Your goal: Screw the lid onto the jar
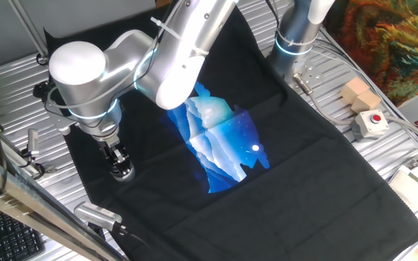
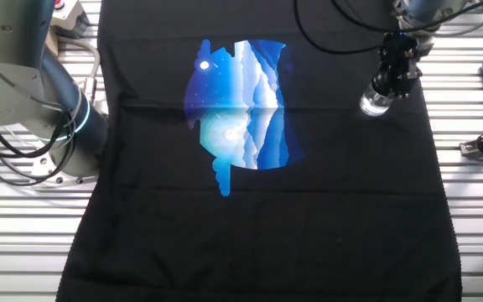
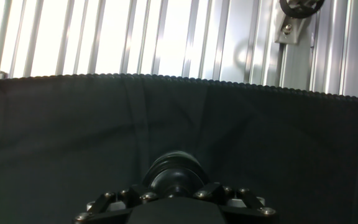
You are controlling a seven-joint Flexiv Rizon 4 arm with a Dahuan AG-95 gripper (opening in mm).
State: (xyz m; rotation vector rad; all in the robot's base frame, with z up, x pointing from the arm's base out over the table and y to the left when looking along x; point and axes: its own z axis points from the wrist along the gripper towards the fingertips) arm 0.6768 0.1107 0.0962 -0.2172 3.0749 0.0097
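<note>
The jar (image 1: 123, 172) is small, clear and silvery, and is held upright above the black cloth near its left edge. It also shows in the other fixed view (image 2: 375, 103). The gripper (image 1: 119, 159) points straight down over the jar, its fingers closed around the dark round lid (image 3: 175, 175) that sits on the jar's top. In the other fixed view the gripper (image 2: 386, 86) is directly above the jar's glass. In the hand view the gripper (image 3: 176, 191) flanks the lid on both sides, and the jar's body is hidden beneath the lid.
The black cloth (image 1: 303, 181) has a blue print (image 1: 223, 145) at its middle. Its edge (image 3: 185, 79) lies close beyond the jar, with slatted metal table past it. A red-buttoned box (image 1: 371, 123) and wooden blocks (image 1: 359, 94) lie at the right. A grey metal cylinder (image 1: 96, 214) lies near the front.
</note>
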